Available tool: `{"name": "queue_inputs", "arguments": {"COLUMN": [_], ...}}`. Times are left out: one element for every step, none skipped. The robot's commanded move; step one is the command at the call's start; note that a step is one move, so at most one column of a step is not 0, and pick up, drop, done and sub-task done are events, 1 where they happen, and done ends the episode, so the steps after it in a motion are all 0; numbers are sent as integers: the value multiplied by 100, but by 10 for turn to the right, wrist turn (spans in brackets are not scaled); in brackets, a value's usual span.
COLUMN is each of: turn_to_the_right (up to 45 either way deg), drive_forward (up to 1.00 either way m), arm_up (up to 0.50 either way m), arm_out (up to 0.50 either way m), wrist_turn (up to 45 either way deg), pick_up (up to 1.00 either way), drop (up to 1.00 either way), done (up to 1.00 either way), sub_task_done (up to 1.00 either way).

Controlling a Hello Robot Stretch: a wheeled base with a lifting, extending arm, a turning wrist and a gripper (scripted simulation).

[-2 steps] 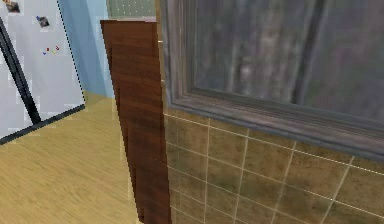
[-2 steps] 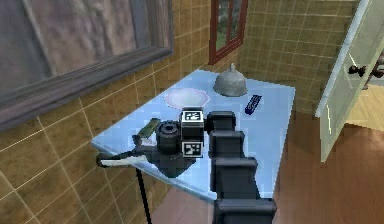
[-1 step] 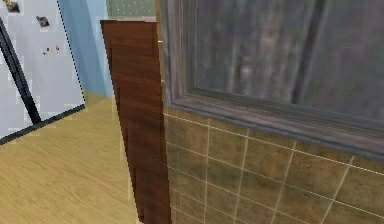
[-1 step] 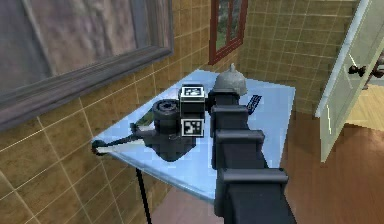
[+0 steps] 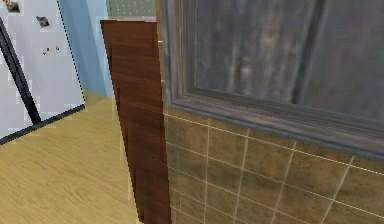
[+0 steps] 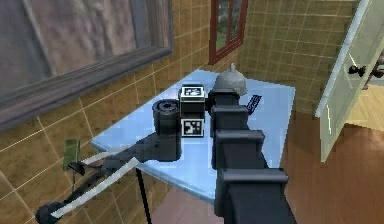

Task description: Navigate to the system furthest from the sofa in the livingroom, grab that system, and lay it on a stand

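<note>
My arm (image 6: 240, 160) rises from the arm side view's bottom edge and reaches over a light blue table (image 6: 275, 105). At the arm's far end stand two white squares with black marks, and left of them is the gripper (image 6: 163, 122), seen as a dark rounded body above the tabletop. The table lies right behind it, so I cannot tell whether it holds anything. A small grey dome-shaped thing (image 6: 232, 80) stands on the table just beyond the arm. To its right lies a small dark flat thing (image 6: 254, 100).
My gripper's open fingers, long and dark with pale strips (image 6: 105, 170), reach past the table's near left corner, by a small green thing. A white door (image 6: 350, 70) stands ajar at right. In the forward view, a brown wooden panel (image 5: 138, 110), a tiled wall with a framed picture and a white fridge (image 5: 40, 60) stand close.
</note>
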Motion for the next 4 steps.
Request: {"name": "queue_inputs", "arguments": {"turn_to_the_right": [0,0,-450,-450], "drive_forward": [0,0,0,0], "arm_up": [0,0,0,0], "arm_out": [0,-14,0,0], "wrist_turn": [-360,0,0,0], "pick_up": [0,0,0,0], "drop": [0,0,0,0], "done": [0,0,0,0], "sub_task_done": [0,0,0,0]}}
